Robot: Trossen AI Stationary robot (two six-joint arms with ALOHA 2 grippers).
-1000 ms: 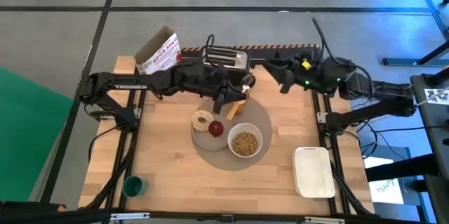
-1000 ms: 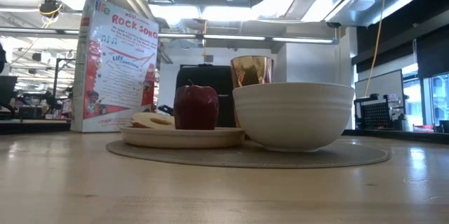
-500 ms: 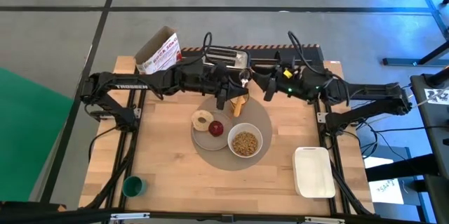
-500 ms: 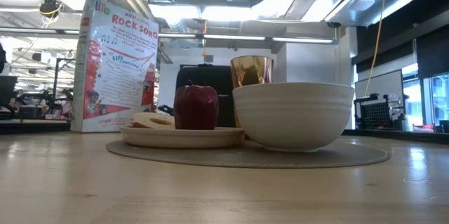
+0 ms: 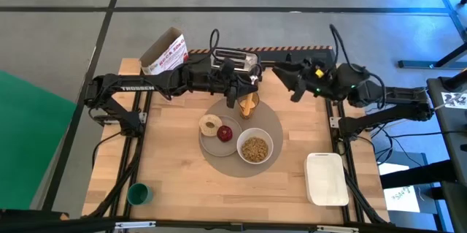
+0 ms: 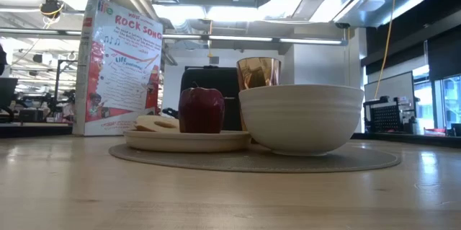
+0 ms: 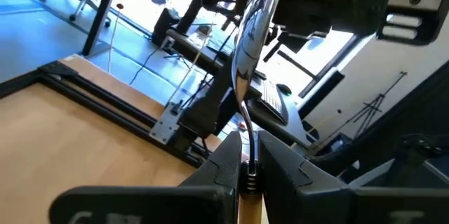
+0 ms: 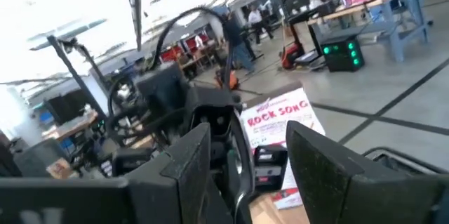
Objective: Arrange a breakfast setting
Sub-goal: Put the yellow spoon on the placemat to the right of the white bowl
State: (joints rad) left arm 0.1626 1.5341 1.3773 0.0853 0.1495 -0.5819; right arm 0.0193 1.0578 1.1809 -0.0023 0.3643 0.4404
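One metal spoon (image 7: 247, 55), clamped at its handle in the left gripper (image 5: 235, 96), stands near upright over the single amber cup (image 5: 249, 105) on the grey mat (image 5: 271, 120) — bowl end up. Right gripper (image 5: 290, 84) — jaws apart, empty.

Mat (image 5: 271, 127): grey. Plate (image 5: 211, 144): grey. Bowl (image 6: 301, 118): white. Cup (image 6: 258, 72): translucent amber. Apple (image 6: 202, 109): red. Tray (image 5: 326, 179): white. Small cup (image 5: 139, 193): green.

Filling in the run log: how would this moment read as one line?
left gripper: shut on metal spoon, above amber cup | right gripper: open, empty, back right | bowl, apple, bread: placed
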